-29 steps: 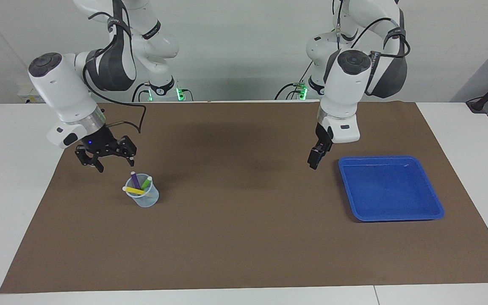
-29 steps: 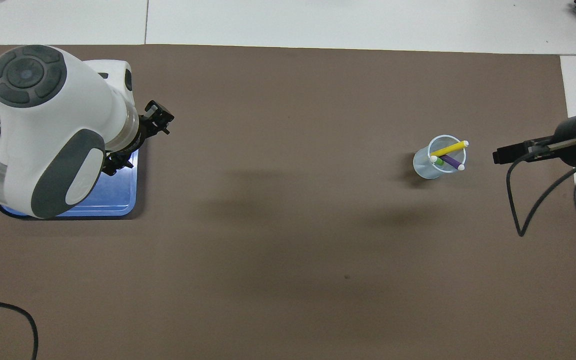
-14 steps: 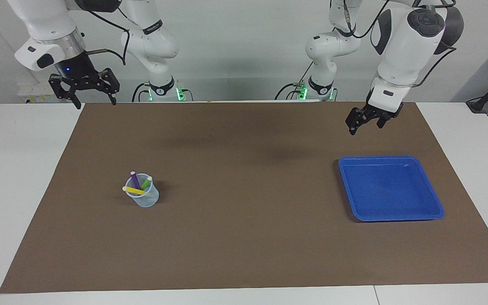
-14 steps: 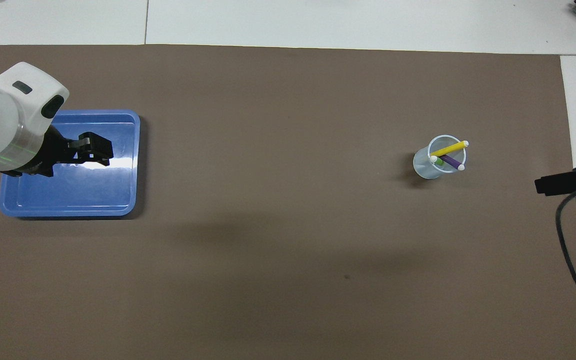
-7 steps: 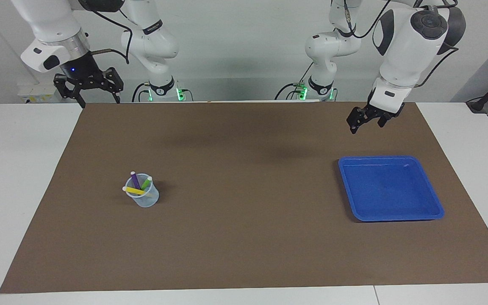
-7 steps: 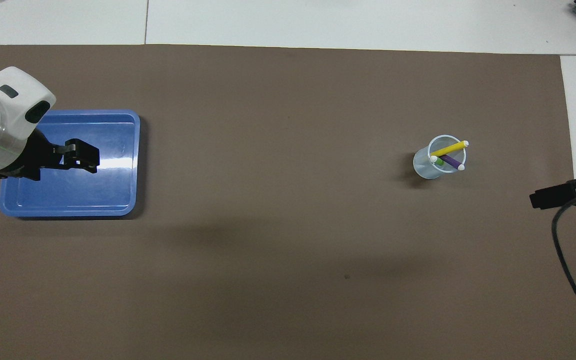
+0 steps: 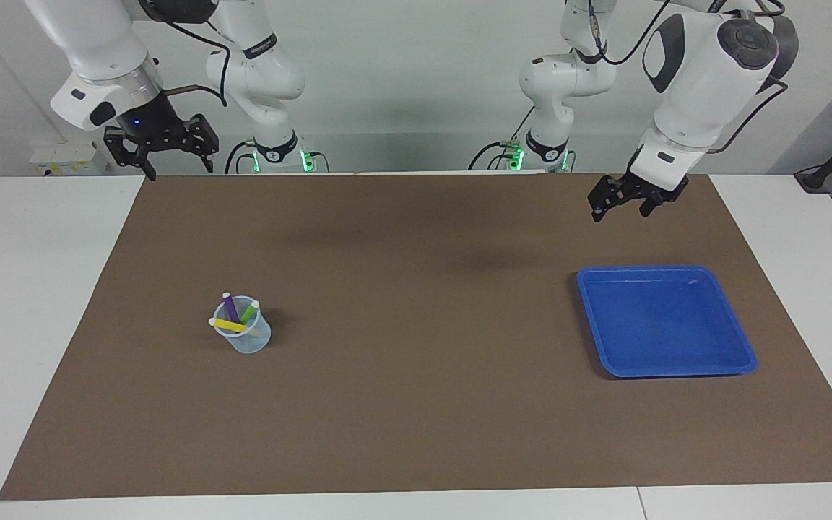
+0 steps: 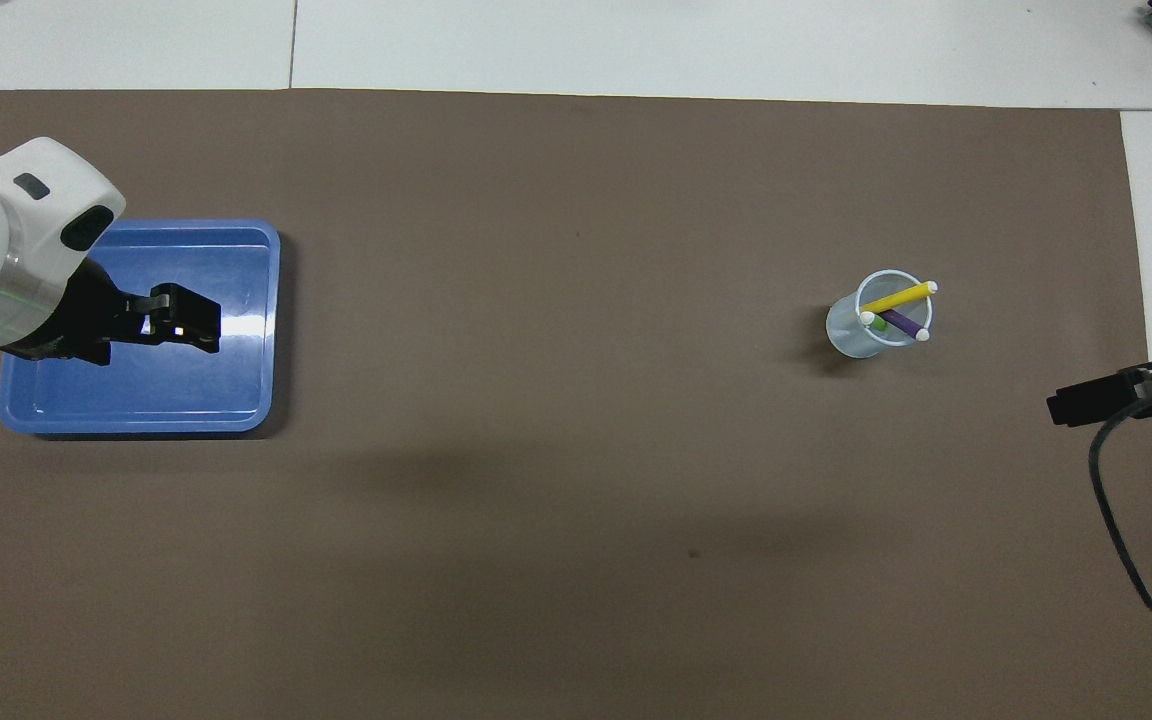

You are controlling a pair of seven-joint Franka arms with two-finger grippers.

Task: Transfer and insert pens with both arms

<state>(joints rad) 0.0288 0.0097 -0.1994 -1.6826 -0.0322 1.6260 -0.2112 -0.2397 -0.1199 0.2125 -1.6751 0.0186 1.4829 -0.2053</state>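
Item: white counter [image 7: 40,303] covered by a large brown paper mat [image 7: 416,404]. On the mat, toward the right arm's end, at about nine o'clock from mat centre in the facing view: one small clear plastic cup [image 7: 251,339], upright, holding three slim marker pens with pale cap ends up, a bright green pen [image 7: 249,313], a purple pen [image 7: 230,307] and a yellow pen [image 7: 231,326] lying tilted across the rim. Toward the left arm's end, at about three o'clock: one shallow blue plastic rectangular tray [image 7: 741,347]. Left hand [image 7: 625,201]: black, two-fingered, raised over the mat at the tray, fingers spread, holding nothing. Right hand [image 7: 162,154]: black, raised over the mat's corner nearest the robots, fingers spread wide, holding nothing.
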